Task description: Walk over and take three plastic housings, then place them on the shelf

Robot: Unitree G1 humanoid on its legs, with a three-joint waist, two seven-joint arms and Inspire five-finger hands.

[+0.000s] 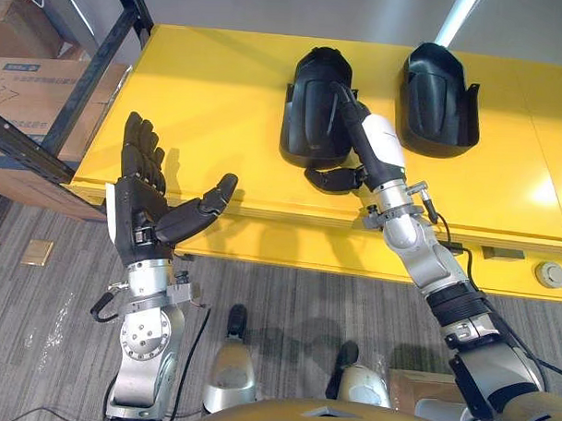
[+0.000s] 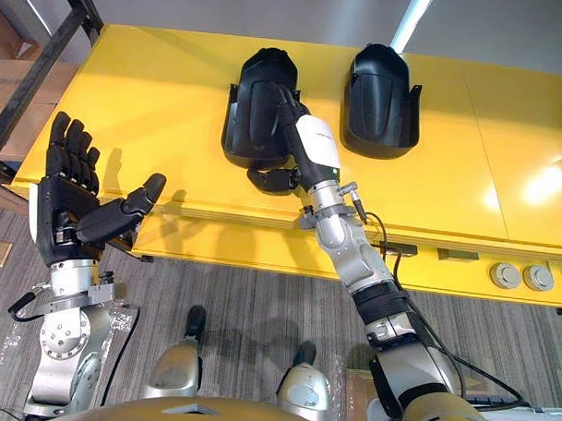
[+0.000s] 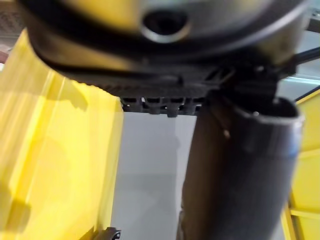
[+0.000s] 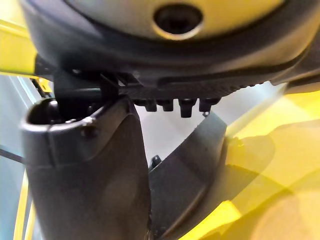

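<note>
- Housings, left eye view: two black plastic shells lie on the yellow table, the left housing and the right housing, side by side but apart. Both rest flat on the top.
- Left eye view, progress: the robot stands at the table's near edge, so I judge the walk done and the first pick just begun. None has been carried off, and the dark rack at the far left, probably the shelf meant, holds no housing that I can see.
- Right eye view, hands: the right hand lies on the left housing, fingers stretched along its top and thumb tucked at its near rim. It is open, not pinching that rim, though the contact is partly hidden. The left hand is raised over the near edge, fingers straight and spread, thumb out, holding nothing.
- Right eye view, lie: each housing's long axis runs away from the robot, across the table's depth. The rounded end points to the far side and the broader end toward the robot, and the two lie roughly parallel.
- Left wrist view: the thumb stands free, with bare yellow table beyond it.
- Right wrist view: the thumb sits just beside a dark housing edge.
</note>
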